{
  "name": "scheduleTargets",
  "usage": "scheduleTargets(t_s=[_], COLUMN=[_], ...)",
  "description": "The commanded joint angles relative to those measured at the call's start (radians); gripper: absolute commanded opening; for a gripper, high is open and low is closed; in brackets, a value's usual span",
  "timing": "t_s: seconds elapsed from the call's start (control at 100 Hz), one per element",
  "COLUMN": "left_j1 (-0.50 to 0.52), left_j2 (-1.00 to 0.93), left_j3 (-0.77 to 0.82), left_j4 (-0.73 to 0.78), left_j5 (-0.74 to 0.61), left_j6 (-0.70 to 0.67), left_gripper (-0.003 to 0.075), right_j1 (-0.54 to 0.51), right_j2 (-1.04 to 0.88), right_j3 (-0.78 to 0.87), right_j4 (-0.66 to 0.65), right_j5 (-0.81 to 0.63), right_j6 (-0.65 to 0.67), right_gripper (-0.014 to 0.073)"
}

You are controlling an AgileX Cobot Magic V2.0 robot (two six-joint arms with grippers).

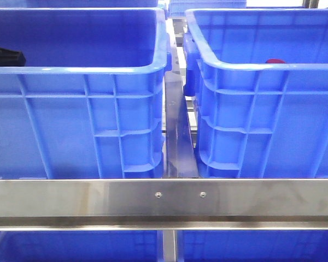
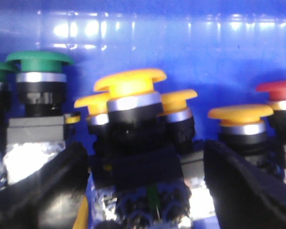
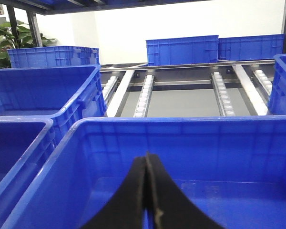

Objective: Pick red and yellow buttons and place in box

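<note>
In the left wrist view my left gripper [image 2: 145, 191] is open, its black fingers [image 2: 43, 186] on either side of the black body of a yellow button [image 2: 130, 82] with a mushroom cap. More yellow buttons [image 2: 240, 113] and a red button [image 2: 279, 88] stand beside it on the floor of the left blue crate [image 1: 76, 71]. My right gripper [image 3: 147, 160] is shut and empty above the right blue crate [image 3: 181, 129]. In the front view a small red cap [image 1: 275, 61] shows over the near rim of the right crate [image 1: 262, 68]. Only a dark part of the left arm [image 1: 3, 54] shows there.
Green buttons [image 2: 38, 59] stand beside the yellow ones. A steel rail [image 1: 164, 199] runs across the front, with a metal divider [image 1: 179, 136] between the crates. More blue crates [image 3: 181, 50] and roller tracks [image 3: 145, 95] lie behind.
</note>
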Motion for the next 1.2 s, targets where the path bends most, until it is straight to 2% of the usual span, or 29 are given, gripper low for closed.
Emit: scheduleTargets(t_s=[0.0, 0.14, 0.23, 0.3, 0.47, 0.58, 0.88, 1.19], left_j1=[0.001, 0.001, 0.001, 0.001, 0.001, -0.001, -0.052, -0.251], left_j2=[-0.034, -0.027, -0.027, -0.027, -0.038, -0.065, -0.263, -0.504], left_j3=[-0.034, -0.034, -0.034, -0.034, -0.034, -0.034, -0.034, -0.034], left_j4=[0.002, 0.002, 0.002, 0.002, 0.002, 0.002, 0.002, 0.002], left_j5=[-0.055, -0.051, -0.051, -0.051, -0.051, -0.048, 0.017, 0.097], left_j6=[-0.012, -0.012, -0.012, -0.012, -0.012, -0.012, 0.023, 0.044], left_gripper=[0.0483, 0.0474, 0.0426, 0.0347, 0.0081, -0.002, -0.0019, -0.0019], right_j1=[-0.002, -0.002, -0.002, -0.002, -0.002, -0.002, -0.002, -0.002], right_j2=[-0.003, -0.003, -0.003, -0.003, -0.003, -0.003, -0.003, -0.003], right_j3=[-0.026, -0.026, -0.026, -0.026, -0.026, -0.026, -0.026, -0.026], right_j4=[0.005, 0.005, 0.005, 0.005, 0.005, 0.005, 0.005, 0.005], right_j5=[0.029, 0.029, 0.029, 0.029, 0.029, 0.029, 0.029, 0.029], right_j6=[-0.01, -0.01, -0.01, -0.01, -0.01, -0.01, -0.01, -0.01], right_gripper=[-0.0116, -0.0116, -0.0116, -0.0116, -0.0116, -0.0116, -0.0116, -0.0116])
